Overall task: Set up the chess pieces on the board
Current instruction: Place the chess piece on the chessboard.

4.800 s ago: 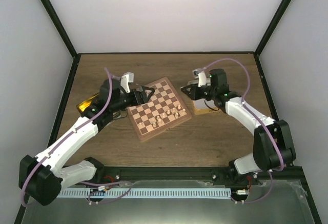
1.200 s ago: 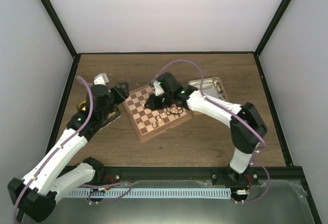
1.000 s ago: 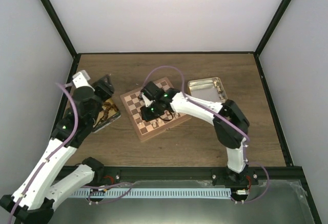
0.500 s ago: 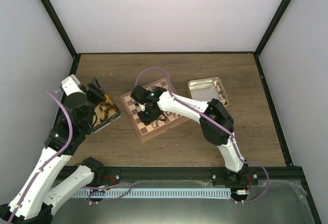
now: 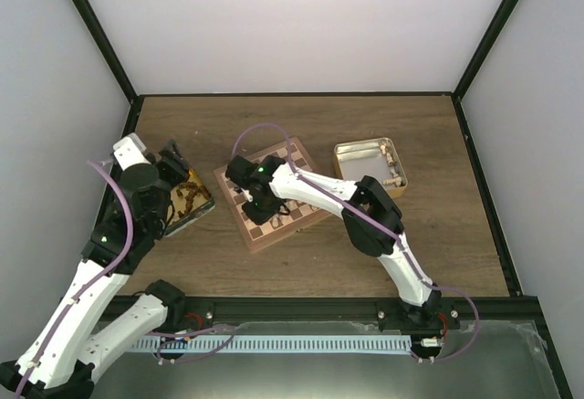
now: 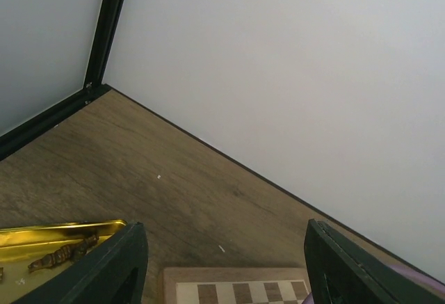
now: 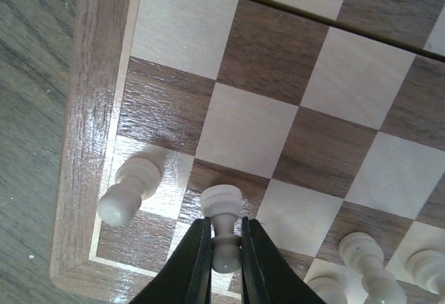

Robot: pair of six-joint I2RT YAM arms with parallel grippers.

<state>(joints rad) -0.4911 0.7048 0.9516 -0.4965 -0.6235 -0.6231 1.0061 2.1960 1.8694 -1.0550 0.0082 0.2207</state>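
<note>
There, the right fingers (image 7: 207,245) clamped a pale pawn (image 7: 221,200) by the neck, its long axis pointing straight down from them at the board (image 7: 97,109) near its corner, another pale piece (image 7: 131,186) just beside. The left fingers (image 6: 122,269) gaped empty, well apart, near the gold tin (image 6: 42,238).

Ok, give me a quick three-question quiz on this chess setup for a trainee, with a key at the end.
1. True or false: the right gripper is shut on a pale chess piece over the board.
2. The left gripper is: A) open with nothing between its fingers; B) clamped on a dark piece; C) pressed flat on a checked square.
3. Fill in: in the top view, the tin holding loose pale pieces sits on the board's ____ side.

Key: 1 true; 2 A; 3 right.
</note>
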